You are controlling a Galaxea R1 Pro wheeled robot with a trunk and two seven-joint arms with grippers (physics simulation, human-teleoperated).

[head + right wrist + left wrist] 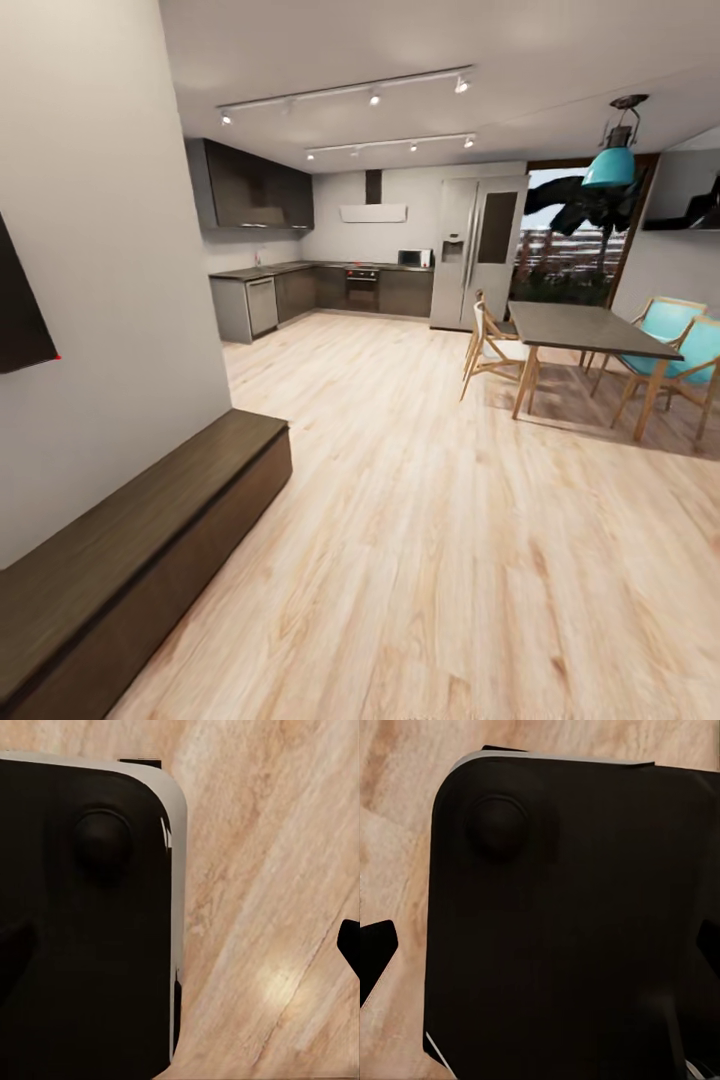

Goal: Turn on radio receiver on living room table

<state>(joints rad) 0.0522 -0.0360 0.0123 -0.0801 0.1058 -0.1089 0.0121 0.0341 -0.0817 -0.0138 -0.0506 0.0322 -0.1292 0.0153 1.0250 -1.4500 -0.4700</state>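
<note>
The radio receiver and its low grey table are out of view. In the left wrist view my left gripper (540, 952) hangs over my own black base (570, 870), with a dark fingertip (376, 952) at one edge and the other at the opposite edge, set wide apart with nothing between them. In the right wrist view my right gripper (180, 945) hangs over the base's white-trimmed corner (82, 945) and the pale plank floor (262, 907); one fingertip (351, 943) shows at the edge, far from the other side.
A long dark-brown bench (130, 560) runs along the left wall under a dark screen (20, 310). Open plank floor (400, 520) leads ahead to a kitchen counter (300, 290) and fridge (478, 250). At the right stands a dining table (580, 328) with chairs (490, 350) under a teal lamp (610, 165).
</note>
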